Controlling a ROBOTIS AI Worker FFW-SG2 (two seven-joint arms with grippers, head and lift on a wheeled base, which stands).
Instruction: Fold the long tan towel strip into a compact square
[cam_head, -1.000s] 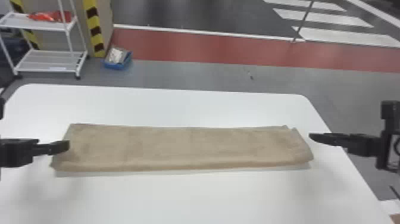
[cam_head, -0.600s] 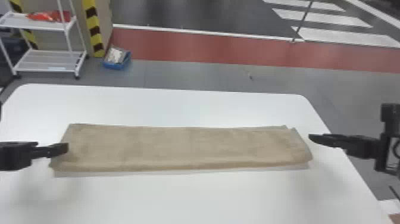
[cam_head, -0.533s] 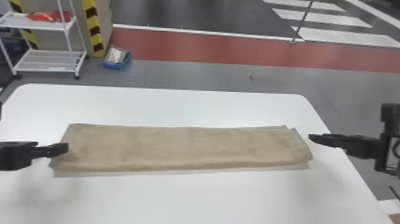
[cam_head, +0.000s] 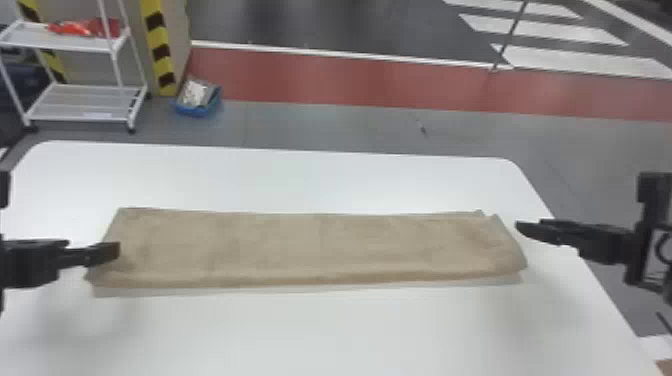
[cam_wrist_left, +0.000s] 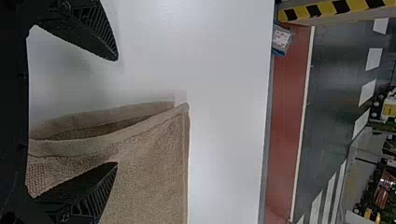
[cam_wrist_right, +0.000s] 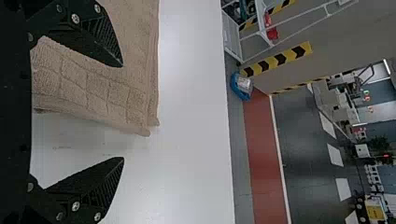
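One white counter (cam_head: 340, 330) bore the tan towel (cam_head: 310, 250), a flat strip running from nine to three o'clock. At its ends the left claw (cam_head: 112, 251), at nine, and right claw (cam_head: 522, 230), at three, had just edged inward, fingers spread, pinching nothing; a grasp seemed due. The gaping layers (cam_wrist_left: 74, 147) at nine could slip apart. Beyond, at eleven, sat a blue tray (cam_head: 196, 110).

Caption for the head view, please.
Tan towel strip flat on a white table, open grippers at both ends.
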